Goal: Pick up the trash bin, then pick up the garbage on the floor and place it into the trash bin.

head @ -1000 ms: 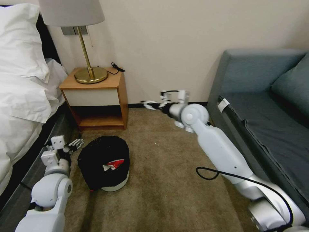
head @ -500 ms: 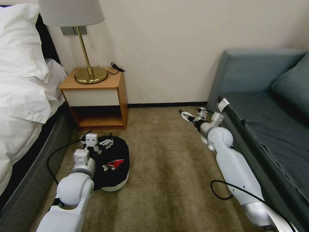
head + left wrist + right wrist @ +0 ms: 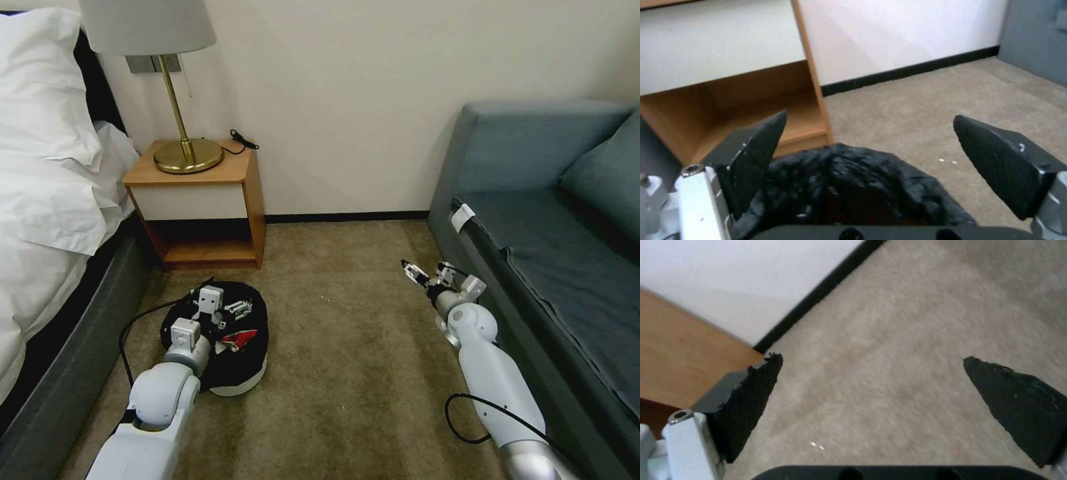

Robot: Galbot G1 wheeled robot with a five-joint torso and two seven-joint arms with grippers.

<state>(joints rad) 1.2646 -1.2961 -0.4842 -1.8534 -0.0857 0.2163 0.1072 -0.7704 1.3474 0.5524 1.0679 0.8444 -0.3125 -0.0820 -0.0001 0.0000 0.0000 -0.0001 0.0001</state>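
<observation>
Bin status: trash bin (image 3: 230, 373) sits on the carpet (image 3: 347, 373) in front of the nightstand (image 3: 200, 200), between the bed (image 3: 47, 220) and the sofa (image 3: 553, 220). White body shows only along its lower edge; black liner bag drapes over the rest. Left arm covers the bin's near-left side in head view.

Left gripper (image 3: 237, 308) hovers over the bin's far rim, jaws spread wide, nothing between them. In left wrist view the gripper (image 3: 869, 146) has crumpled black liner (image 3: 849, 186) below both fingertips; can't tell whether the fingers touch the bag.

One red-and-white wrapper (image 3: 235, 340) lies inside the bin, partly tucked under the arm. What else is in there is hidden by liner folds and the arm.

Right gripper (image 3: 415, 272) is low over bare carpet near the sofa front, well apart from the bin. Right wrist view shows the gripper (image 3: 871, 380) with fingers parted and empty, carpet (image 3: 889, 373) below, baseboard (image 3: 818, 296) and a wood panel (image 3: 684, 353) at the edge. A few tiny white specks (image 3: 817, 446) on the carpet, too small to identify.
</observation>
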